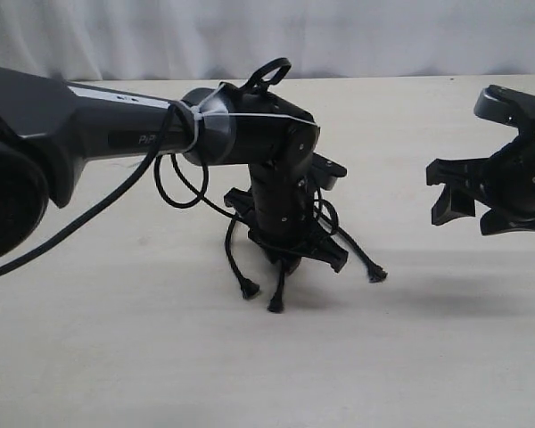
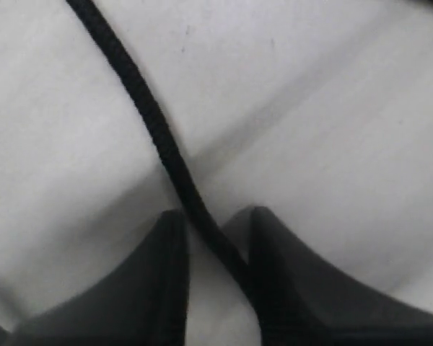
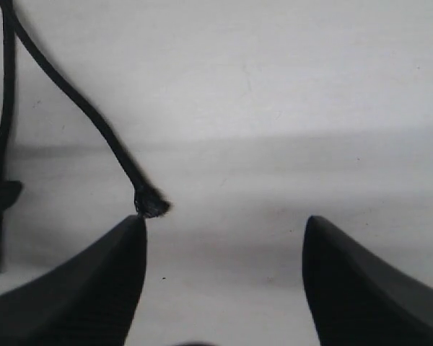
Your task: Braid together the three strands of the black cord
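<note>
The pale counter carries everything. My left arm reaches over it from the left edge to about the middle, with the wrist bent so that my left claw points straight down at the surface. My right claw hangs above the counter nearer the right edge, its jaws wide apart and holding nothing. The black cord lies about the middle of the counter, under my left claw; its bound head I cannot see — my own wrist hides it. Its long axis runs from the far edge toward the near edge. The three strands fan out toward the near edge, and the right one slants to the near right corner. No crossing shows below my claw, so I judge the braid is at its start or at an early crossing. One strand runs between my left fingers, which stand close together but do not pinch it yet. Next, I think, my left claw must close on that strand and carry it over the left one — without pulling the head loose.
</note>
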